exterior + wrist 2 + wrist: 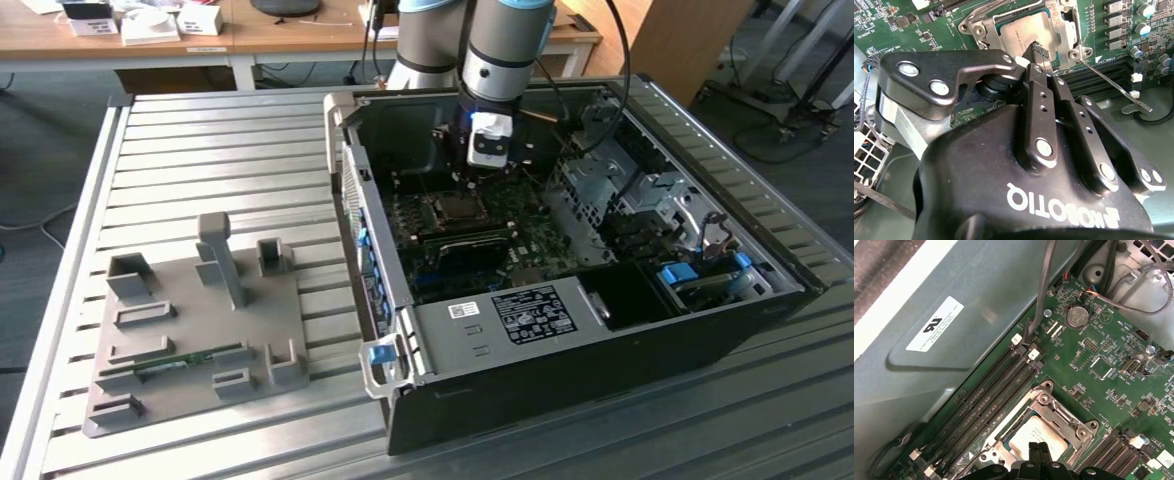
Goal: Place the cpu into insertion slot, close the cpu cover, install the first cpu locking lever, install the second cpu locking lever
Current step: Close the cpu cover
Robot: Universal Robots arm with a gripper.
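Note:
The cpu point(1021, 31) point(1030, 436) lies flat in its socket on the green motherboard, its silvery top showing through the window of the cpu cover point(1066, 35) point(1054, 412), which lies down around it. My gripper point(1035, 49) point(1038, 449) hangs directly over the cpu, fingers shut together with nothing between them; whether the tips touch the chip I cannot tell. A thin metal locking lever point(1109, 82) sticks out free from the socket corner across the memory slots. In the exterior view the gripper point(474, 178) reaches down into the open computer case just above the socket point(461, 207).
Case walls point(350, 190) ring the motherboard. Empty memory slots point(984, 405) flank the socket, with cables point(1046, 285) and a drive cage point(601, 180) close by. A grey fixture plate point(200, 330) holding a green memory stick point(174, 362) lies on the table at the exterior view's left.

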